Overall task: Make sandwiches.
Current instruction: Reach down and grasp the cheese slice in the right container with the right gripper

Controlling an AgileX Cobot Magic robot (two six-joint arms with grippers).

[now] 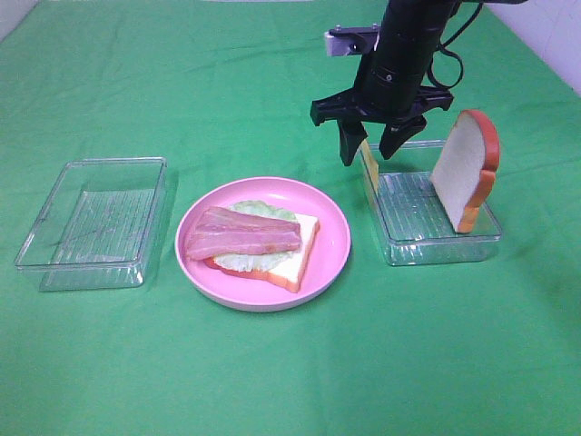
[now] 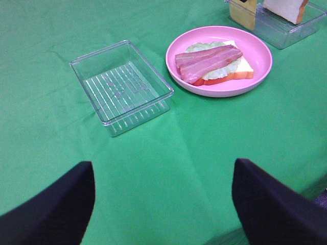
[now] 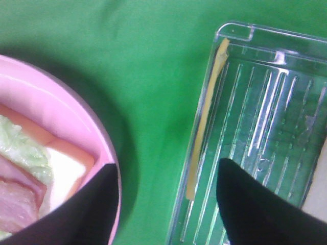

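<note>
Exterior high shows green cloth (lightly creased) across the surface.

The right arm comes down from the far side, its wrist turned so the right gripper points straight down, 2 black fingers spread apart, gripping nothing. The left gripper hovers high and tilted forward, its 2 fingers wide apart, also empty.
</note>
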